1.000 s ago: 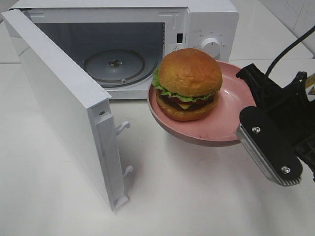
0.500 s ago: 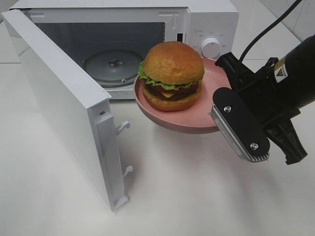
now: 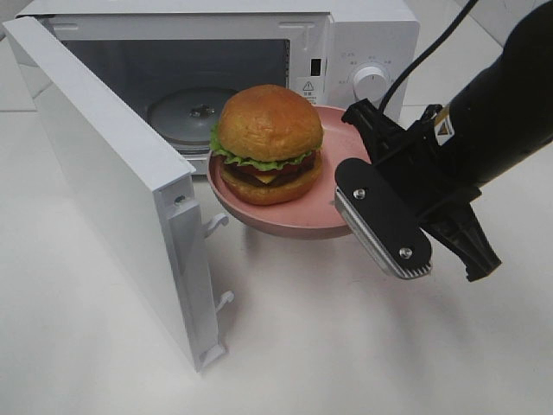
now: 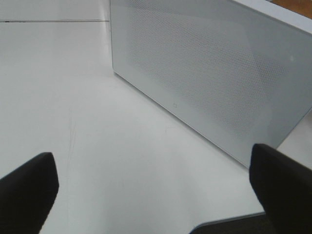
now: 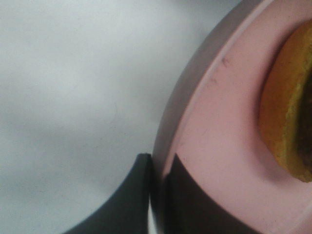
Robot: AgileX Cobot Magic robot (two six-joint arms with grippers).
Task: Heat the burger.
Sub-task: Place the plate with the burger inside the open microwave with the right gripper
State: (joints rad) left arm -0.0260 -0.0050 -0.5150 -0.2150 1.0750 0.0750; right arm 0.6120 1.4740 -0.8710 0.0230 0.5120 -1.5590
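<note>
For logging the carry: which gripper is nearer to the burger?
Right. The right gripper clamps the pink plate under the burger; the open left gripper faces the microwave door from outside.

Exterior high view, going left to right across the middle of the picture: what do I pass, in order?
Open microwave door → burger sitting on the pink plate → right pincer, shut on the plate's rim.

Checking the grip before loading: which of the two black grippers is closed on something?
The right gripper, pinching the rim of the round pink plate; the left gripper hangs open and empty.
</note>
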